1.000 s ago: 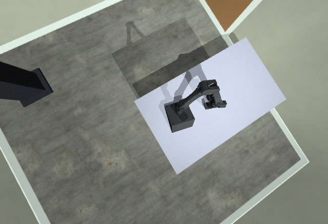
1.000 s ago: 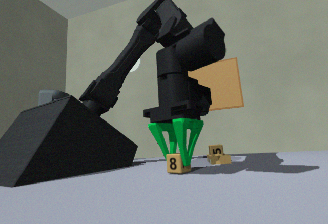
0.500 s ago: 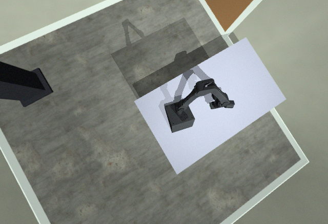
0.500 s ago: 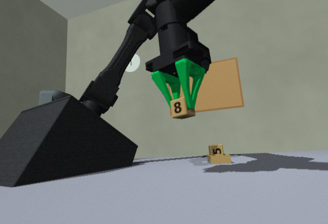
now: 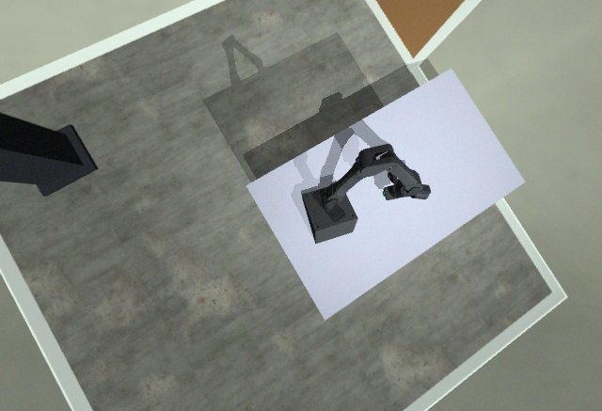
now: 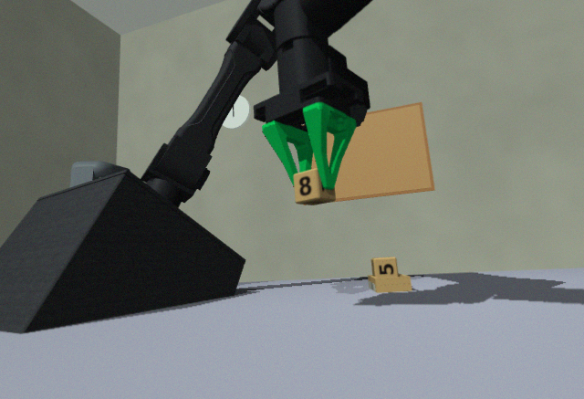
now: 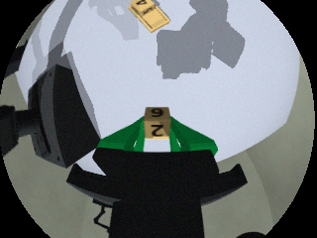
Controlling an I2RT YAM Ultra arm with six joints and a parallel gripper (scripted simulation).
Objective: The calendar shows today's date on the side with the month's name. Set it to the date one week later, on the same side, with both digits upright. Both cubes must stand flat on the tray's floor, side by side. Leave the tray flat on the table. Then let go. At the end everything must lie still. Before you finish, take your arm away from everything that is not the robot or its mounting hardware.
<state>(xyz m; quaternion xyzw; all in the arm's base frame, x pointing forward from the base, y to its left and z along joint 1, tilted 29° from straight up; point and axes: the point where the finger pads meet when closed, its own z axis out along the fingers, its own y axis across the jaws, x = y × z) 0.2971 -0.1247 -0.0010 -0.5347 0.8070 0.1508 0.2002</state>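
Observation:
My gripper (image 6: 313,183) (image 7: 157,120) is shut on a wooden cube (image 6: 305,187) (image 7: 157,123) and holds it well above the table. The held cube shows an upright 8 in the exterior view; the wrist view shows a 2 and a 6 or 9 on it. The wooden tray (image 6: 392,284) (image 7: 158,22) stands on the table, away from the gripper. A second cube (image 6: 384,267) (image 7: 143,4) is in one end of the tray. It shows a 5 turned on its side in the exterior view and a 4 on top in the wrist view. No month name is legible.
The arm's dark base (image 5: 328,216) (image 6: 127,253) stands on the pale table (image 5: 462,129) (image 6: 292,347). The arm's shadow lies around the tray. A cork board (image 6: 386,149) and a round clock (image 6: 237,113) hang on the wall behind.

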